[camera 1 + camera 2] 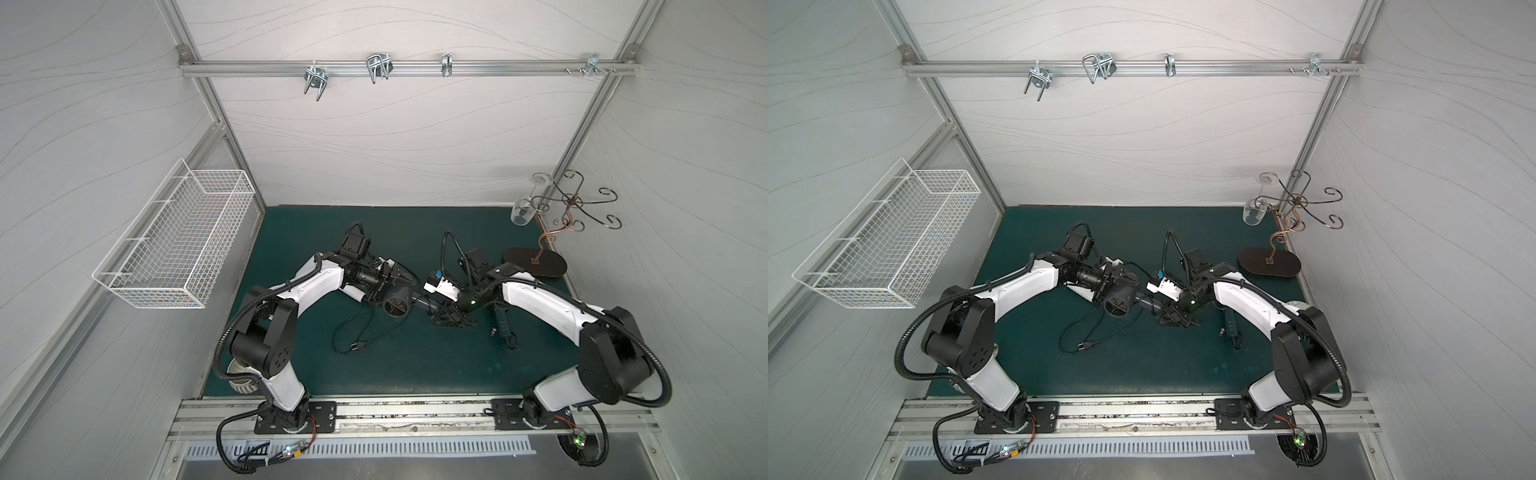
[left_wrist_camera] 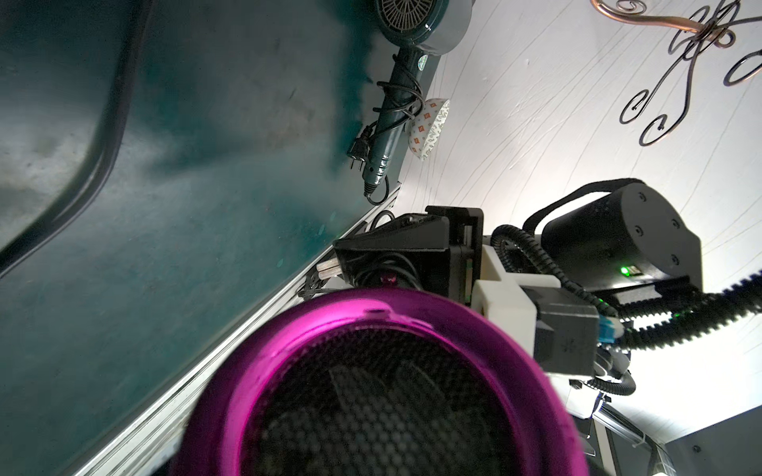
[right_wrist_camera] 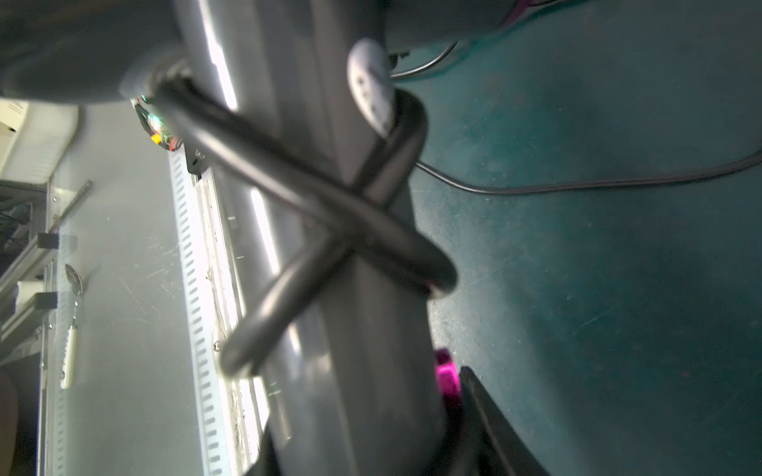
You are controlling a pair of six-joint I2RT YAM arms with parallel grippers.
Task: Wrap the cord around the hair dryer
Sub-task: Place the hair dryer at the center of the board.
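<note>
Two crossed turns of the cord (image 3: 313,198) are already laid around the handle (image 3: 363,329) of the hair dryer (image 1: 395,306), found at the middle of the mat (image 1: 415,370). The handle is pinched by the right gripper (image 1: 446,319). The remaining length, with the plug (image 1: 360,345), is left loose. The state of the left gripper (image 1: 401,278) jaws at the barrel cannot be told.

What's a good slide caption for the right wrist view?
Black cord crossed in loops around the gray hair dryer handle, green mat behind.

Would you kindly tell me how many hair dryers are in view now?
2. One hair dryer is held centrally between the two arms; a second dryer, cord wound on its handle, lies beside the right arm. Arms may hide others.
</note>
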